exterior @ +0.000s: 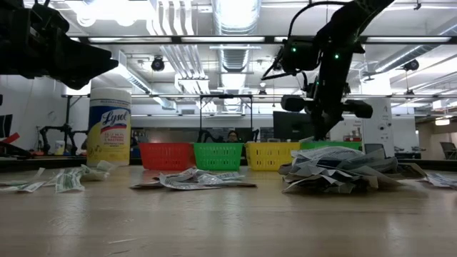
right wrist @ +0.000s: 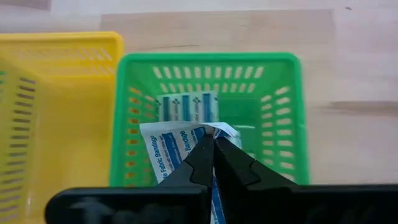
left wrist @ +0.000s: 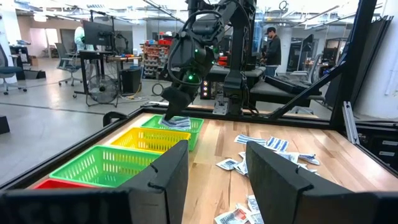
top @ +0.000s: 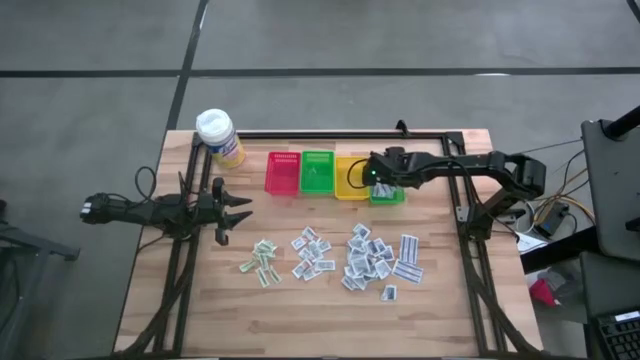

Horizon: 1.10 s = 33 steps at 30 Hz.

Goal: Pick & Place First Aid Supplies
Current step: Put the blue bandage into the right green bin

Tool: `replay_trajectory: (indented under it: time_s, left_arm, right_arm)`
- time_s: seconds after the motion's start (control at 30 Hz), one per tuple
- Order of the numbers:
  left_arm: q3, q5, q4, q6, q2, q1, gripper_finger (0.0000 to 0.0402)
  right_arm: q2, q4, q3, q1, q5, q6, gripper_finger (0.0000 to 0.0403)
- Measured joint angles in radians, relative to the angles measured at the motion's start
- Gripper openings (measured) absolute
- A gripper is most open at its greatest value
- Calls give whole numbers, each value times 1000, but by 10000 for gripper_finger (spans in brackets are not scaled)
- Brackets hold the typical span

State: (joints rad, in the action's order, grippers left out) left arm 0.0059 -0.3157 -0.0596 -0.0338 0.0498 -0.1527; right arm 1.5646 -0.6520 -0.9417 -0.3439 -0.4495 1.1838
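Supplies: small flat rectangular paper packets (top: 370, 255), white with grey-blue or green print, thin and slightly crumpled, overlapping. Three loose heaps lie on the pale wooden plank table (top: 300, 310) toward its middle: a small green-printed heap nearest the left edge, a middle heap, and the largest grey-blue heap nearest the right edge. Too many to count singly; dozens.

One white packet with blue "Fabric Bandage" print (right wrist: 171, 149) is pinched in the right claw (right wrist: 213, 146), fingers closed tight on it, directly over the second green slotted plastic basket (right wrist: 273, 112). Another blue-printed packet (right wrist: 186, 107) lies flat on that basket's floor.

Four rectangular lattice-walled plastic baskets sit in a row along the far edge: red basket (top: 283, 173), green basket (top: 317, 172), yellow basket (top: 349, 180), then the green one under the right claw.

One cylindrical yellow wipes canister with white cap (top: 219, 137) stands at the far left corner.

Left claw (top: 235, 209) hovers near the left edge, fingers spread apart, holding nothing.
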Motion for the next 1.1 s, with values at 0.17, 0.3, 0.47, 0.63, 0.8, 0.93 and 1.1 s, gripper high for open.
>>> replay_trajectory:
  time_s: [0.17,0.3,0.47,0.63,0.8,0.93,1.1]
  left_arm:
    - [0,0,0,0,0,0,158]
    - [0,0,0,0,0,0,158]
    - [0,0,0,0,0,0,158]
    - [0,0,0,0,0,0,158]
    - [0,0,0,0,0,0,158]
    - [0,0,0,0,0,0,158]
    - [0,0,0,0,0,0,158]
  right_arm:
    - [0,9,15,-14,-7,-18,9]
    - [0,13,15,-27,-7,-60,9]
    - [0,28,15,-34,-2,-98,9]
    - [0,46,15,-36,1,-117,32]
    - [0,49,15,-37,1,-119,72]
    - [0,48,14,-37,2,-123,98]
    - [-15,22,-15,-36,37,-200,120]
